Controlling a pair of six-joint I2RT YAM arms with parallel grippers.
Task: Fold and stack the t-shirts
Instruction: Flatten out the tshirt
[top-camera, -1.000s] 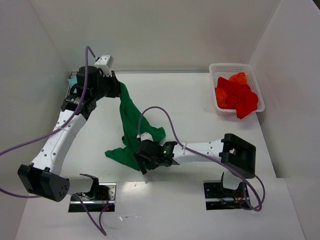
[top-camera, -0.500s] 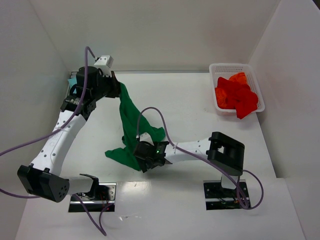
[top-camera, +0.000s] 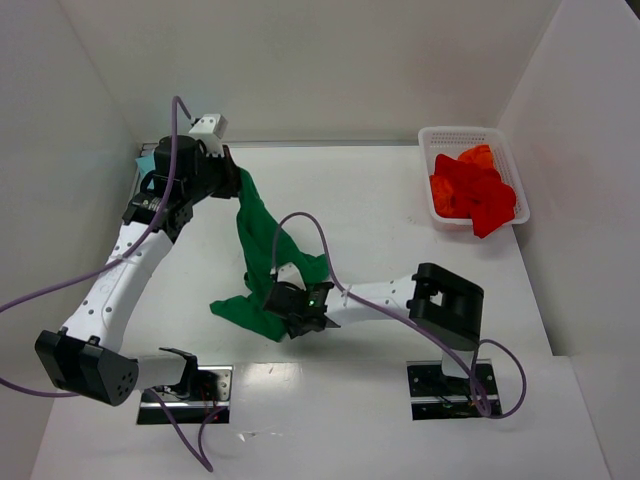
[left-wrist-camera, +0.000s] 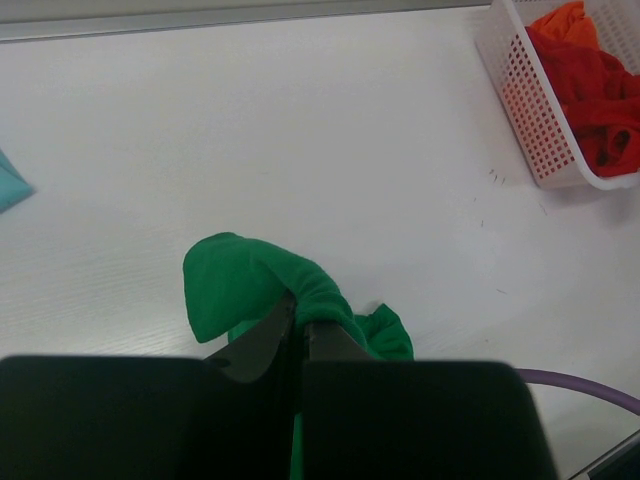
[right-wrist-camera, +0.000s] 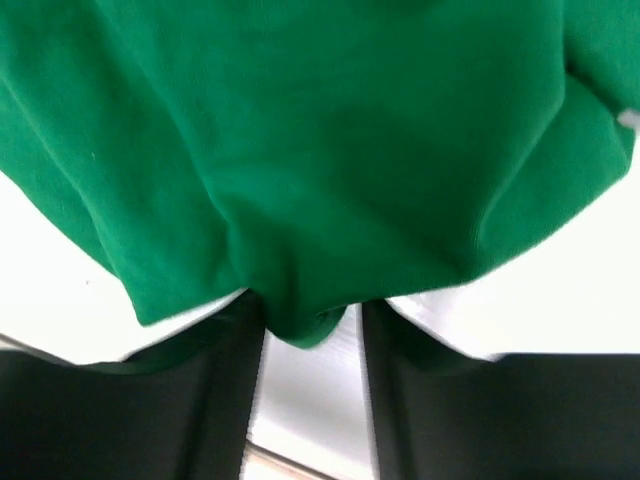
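Left pincer (left-wrist-camera: 298, 325): pressed together, pinching a bunched part of the green t-shirt (top-camera: 262, 250); it holds that end up at the far left of the desk (top-camera: 380, 220).
Right pincer (right-wrist-camera: 310, 320): low at the near middle of the desk, at the shirt's near edge. Its fingers (right-wrist-camera: 225, 350) stand on either side of a small fold of hem; whether they pinch it cannot be told.
Green t-shirt: strung from the left pincer down towards the near middle, with its lower part crumpled on the desk by the right pincer.
Teal t-shirt (top-camera: 146, 160): a pale corner shows at the far left edge, behind the left arm.
Red t-shirts (top-camera: 470, 190): heaped in the basket (top-camera: 470, 131), with one draped over its near rim.
Basket: white mesh, at the far right corner of the desk, well apart from both pincers.
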